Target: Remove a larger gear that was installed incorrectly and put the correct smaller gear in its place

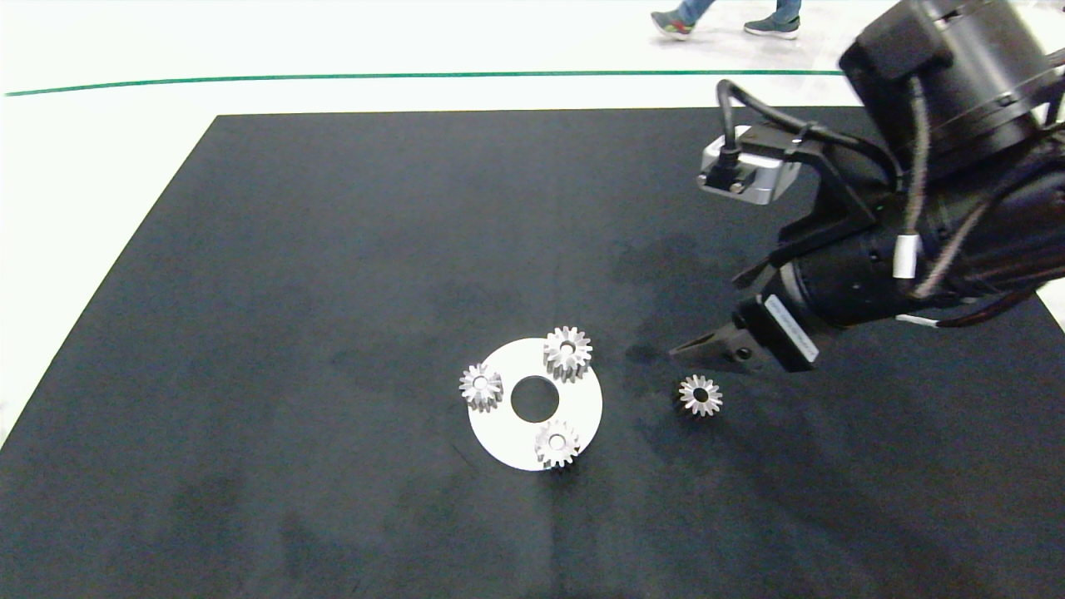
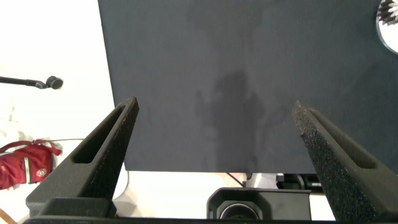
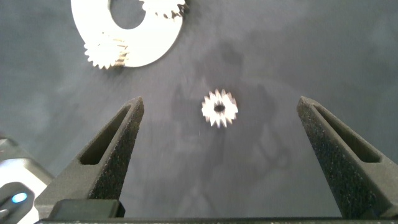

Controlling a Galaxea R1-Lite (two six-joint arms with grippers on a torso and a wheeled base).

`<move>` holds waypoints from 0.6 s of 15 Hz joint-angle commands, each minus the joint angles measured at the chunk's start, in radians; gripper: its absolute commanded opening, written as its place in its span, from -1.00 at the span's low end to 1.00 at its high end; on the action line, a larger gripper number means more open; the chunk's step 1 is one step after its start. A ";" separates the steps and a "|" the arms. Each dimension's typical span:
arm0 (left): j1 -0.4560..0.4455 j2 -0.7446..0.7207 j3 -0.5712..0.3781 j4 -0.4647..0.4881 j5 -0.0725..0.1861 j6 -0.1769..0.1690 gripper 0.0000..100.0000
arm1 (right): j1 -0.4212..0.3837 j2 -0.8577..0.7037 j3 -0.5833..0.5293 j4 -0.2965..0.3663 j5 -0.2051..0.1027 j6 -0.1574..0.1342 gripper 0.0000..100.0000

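Note:
A white disc plate point(image 1: 582, 408) with a round centre hole lies on the black mat. Three silver gears stand on it. The larger gear point(image 1: 567, 353) is at its back right. One small gear point(image 1: 481, 387) is at its left rim and one point(image 1: 557, 443) at its front. The smaller gear point(image 1: 700, 395) lies loose on the mat to the plate's right. My right gripper point(image 1: 695, 353) hovers just behind and above it, open, and the gear point(image 3: 219, 108) shows between its fingers point(image 3: 118, 137), untouched. My left gripper point(image 2: 216, 106) is open and holds nothing, over the mat's edge.
The black mat point(image 1: 333, 249) covers most of the table, with pale floor beyond its back edge. A person's shoes point(image 1: 724, 25) show at the top edge. The right wrist view shows the plate point(image 3: 149, 46) with two gears at its rim.

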 commanded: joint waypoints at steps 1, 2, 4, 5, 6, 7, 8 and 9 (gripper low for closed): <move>-0.001 -0.010 0.002 0.006 0.000 0.001 1.00 | 0.057 0.156 -0.118 0.047 -0.053 -0.020 1.00; -0.001 -0.012 0.002 0.006 0.000 0.001 1.00 | 0.068 0.175 -0.151 0.070 -0.059 -0.028 1.00; -0.001 -0.014 0.002 0.006 0.000 0.001 1.00 | 0.071 0.211 -0.224 0.121 -0.063 -0.057 1.00; -0.002 -0.017 0.002 0.006 0.000 0.001 1.00 | 0.075 0.231 -0.247 0.137 -0.064 -0.057 1.00; -0.002 -0.021 0.002 0.006 0.000 0.001 1.00 | 0.077 0.253 -0.261 0.137 -0.064 -0.057 1.00; -0.002 -0.021 0.002 0.006 0.000 0.001 1.00 | 0.082 0.270 -0.273 0.137 -0.075 -0.059 1.00; -0.002 -0.029 0.002 0.006 0.000 0.001 1.00 | 0.091 0.291 -0.274 0.139 -0.098 -0.059 1.00; -0.002 -0.032 0.002 0.006 0.000 0.002 1.00 | 0.094 0.311 -0.274 0.137 -0.110 -0.063 1.00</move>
